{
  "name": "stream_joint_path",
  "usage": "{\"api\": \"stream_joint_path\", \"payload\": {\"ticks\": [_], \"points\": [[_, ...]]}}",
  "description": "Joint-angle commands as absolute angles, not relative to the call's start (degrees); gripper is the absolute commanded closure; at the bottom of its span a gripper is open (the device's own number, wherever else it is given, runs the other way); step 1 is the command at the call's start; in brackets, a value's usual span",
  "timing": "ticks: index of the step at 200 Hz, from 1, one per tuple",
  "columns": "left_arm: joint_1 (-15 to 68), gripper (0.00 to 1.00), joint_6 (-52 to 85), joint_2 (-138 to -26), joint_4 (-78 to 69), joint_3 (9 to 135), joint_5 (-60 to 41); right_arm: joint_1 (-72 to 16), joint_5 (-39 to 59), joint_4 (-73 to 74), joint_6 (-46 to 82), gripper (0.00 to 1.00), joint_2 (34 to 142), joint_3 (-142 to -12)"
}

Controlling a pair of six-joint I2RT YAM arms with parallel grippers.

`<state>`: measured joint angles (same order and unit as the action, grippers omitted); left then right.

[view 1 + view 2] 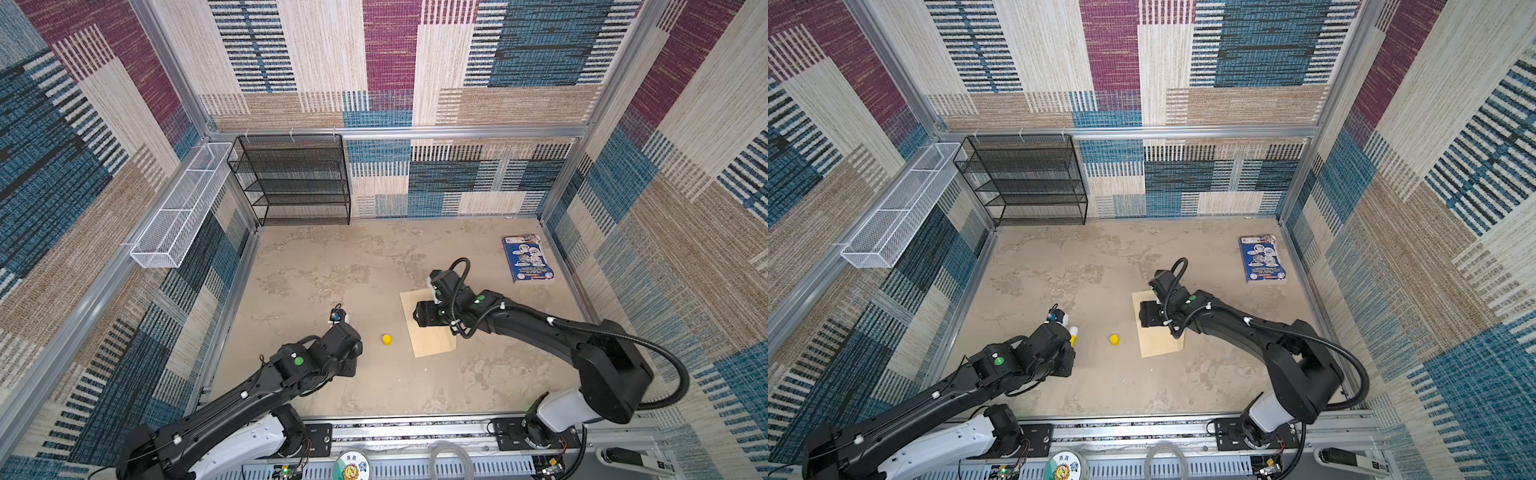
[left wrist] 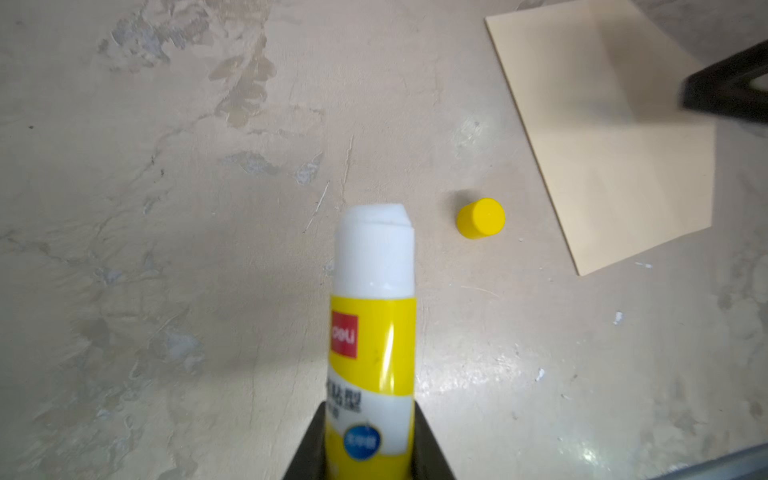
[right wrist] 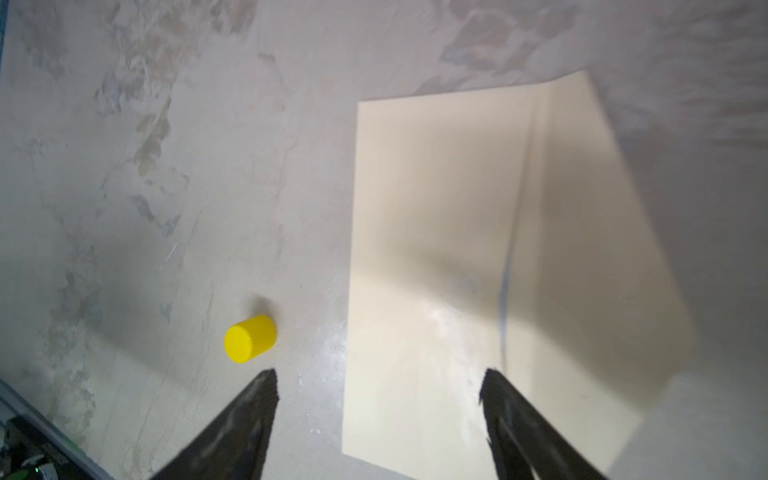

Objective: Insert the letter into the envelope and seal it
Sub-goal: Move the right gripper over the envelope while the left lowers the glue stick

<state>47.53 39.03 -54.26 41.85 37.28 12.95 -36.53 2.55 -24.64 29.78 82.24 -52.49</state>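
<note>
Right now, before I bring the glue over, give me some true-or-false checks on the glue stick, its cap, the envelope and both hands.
1. The left hand grips an uncapped glue stick. True.
2. The yellow cap sits on the envelope. False: it sits on the table beside the envelope, not touching it.
3. The right hand is open and holds nothing. True.
4. The blue booklet lies under the right hand. False: it lies near the far right corner, and the envelope is what lies under that hand.

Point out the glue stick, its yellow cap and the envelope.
glue stick [image 2: 372, 332]: left wrist view, yellow label.
yellow cap [image 2: 481, 218]: left wrist view, closed end.
envelope [image 1: 430, 343]: a top view, bare near corner.
</note>
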Motion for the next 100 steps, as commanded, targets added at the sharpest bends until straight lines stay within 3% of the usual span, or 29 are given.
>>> {"api": "stream_joint_path", "payload": {"ticks": [1, 23, 64, 77, 100], "points": [[46.1, 1.00, 40.9, -58.0, 36.5, 36.6, 10.7, -31.6, 4.6, -23.9, 27.6, 0.19, 76.6, -48.7], [44.5, 0.97, 41.1, -61.2, 33.7, 35.8, 9.3, -25.7, 8.0, -22.8, 25.7, 0.18, 73.8, -45.0], [43.5, 0.76, 41.6, -65.9, 28.5, 33.4, 8.1, -16.4, 17.6, -16.1, 24.6, 0.18, 73.3, -38.2], [43.4, 0.69, 41.8, -67.0, 27.7, 33.0, 8.2, -15.2, 22.1, -12.5, 24.7, 0.19, 74.0, -36.5], [43.1, 0.65, 42.0, -68.3, 26.1, 32.3, 7.9, -14.8, 26.8, -6.6, 25.0, 0.20, 74.7, -34.0]]}}
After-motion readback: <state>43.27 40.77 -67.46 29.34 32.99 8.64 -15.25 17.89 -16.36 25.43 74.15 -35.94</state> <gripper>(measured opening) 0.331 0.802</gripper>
